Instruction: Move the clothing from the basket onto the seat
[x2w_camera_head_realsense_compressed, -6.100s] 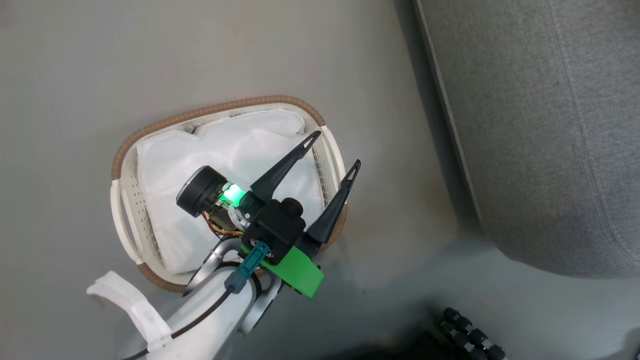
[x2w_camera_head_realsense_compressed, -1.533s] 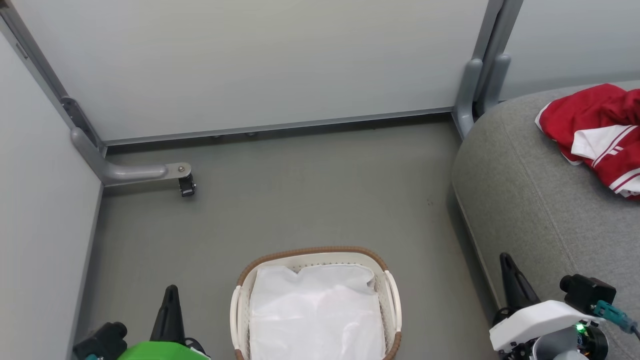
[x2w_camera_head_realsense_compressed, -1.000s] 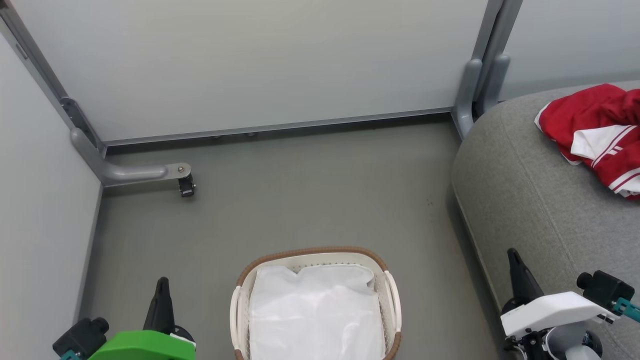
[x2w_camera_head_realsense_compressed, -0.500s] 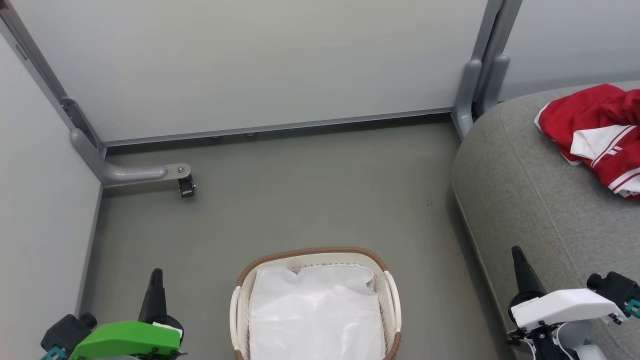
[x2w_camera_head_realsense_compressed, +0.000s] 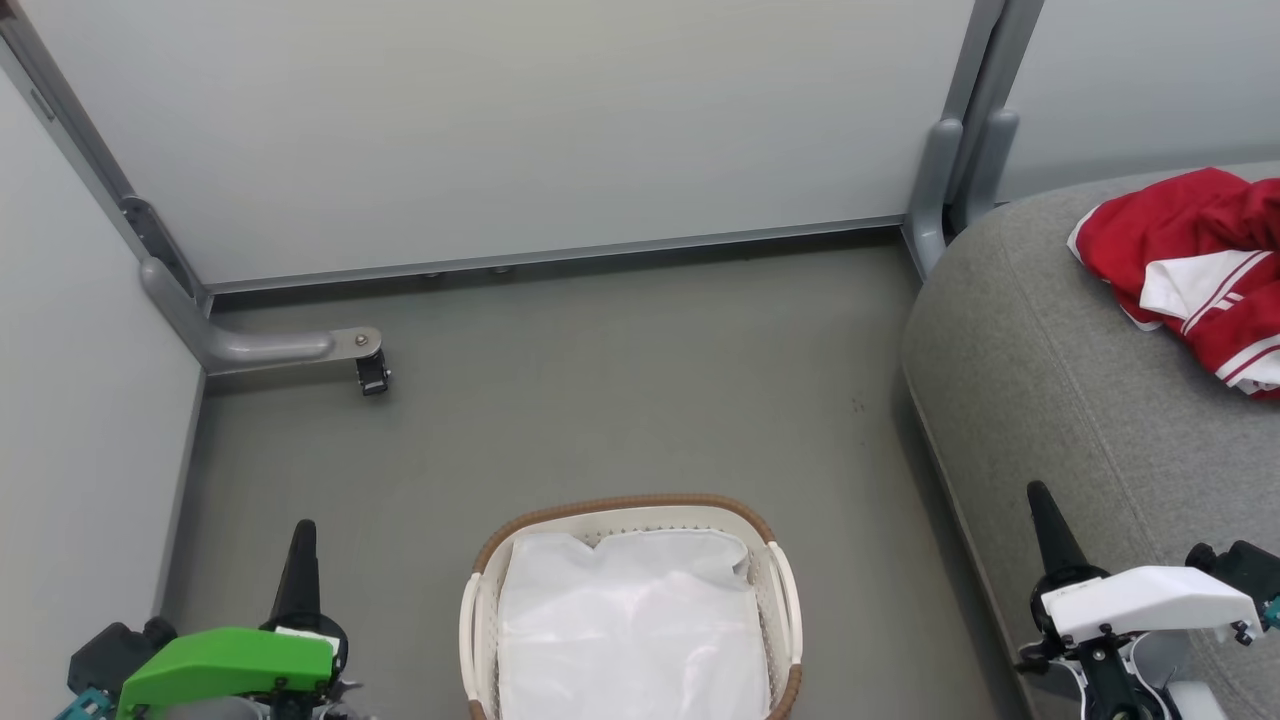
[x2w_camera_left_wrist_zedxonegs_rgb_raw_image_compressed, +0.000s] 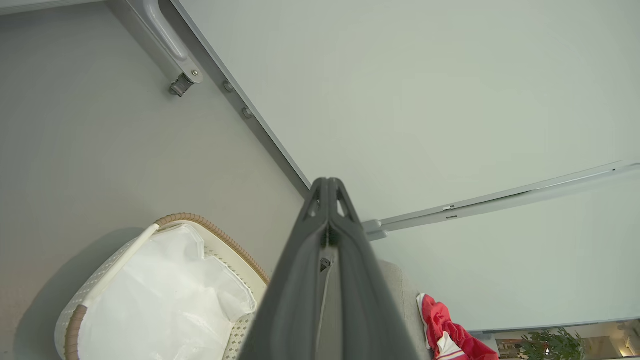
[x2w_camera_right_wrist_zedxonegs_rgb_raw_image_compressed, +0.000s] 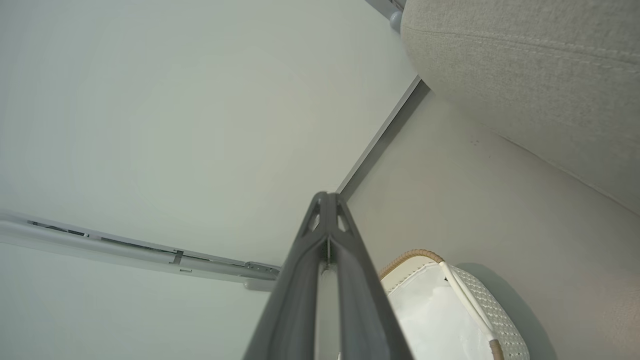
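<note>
Holding white sheet: basket (x2w_camera_head_realsense_compressed: 482, 580); clothing (x2w_camera_head_realsense_compressed: 1190, 262) on seat (x2w_camera_head_realsense_compressed: 1040, 400).

Open floor (x2w_camera_head_realsense_compressed: 600, 400) stretches beyond the basket (x2w_camera_head_realsense_compressed: 625, 503), all the way to the back wall (x2w_camera_head_realsense_compressed: 500, 130). Low on the left, a grey bracket foot (x2w_camera_head_realsense_compressed: 290, 346) juts out from the side wall (x2w_camera_head_realsense_compressed: 80, 400). A narrower lane of floor runs between basket and seat (x2w_camera_head_realsense_compressed: 1050, 400). The seat's near cushion lies bare; the clothing (x2w_camera_head_realsense_compressed: 1190, 250) heaps at its far end.

Basket (x2w_camera_head_realsense_compressed: 620, 503) near end, clothing (x2w_camera_head_realsense_compressed: 1180, 230) right side: beyond head view's edges.
</note>
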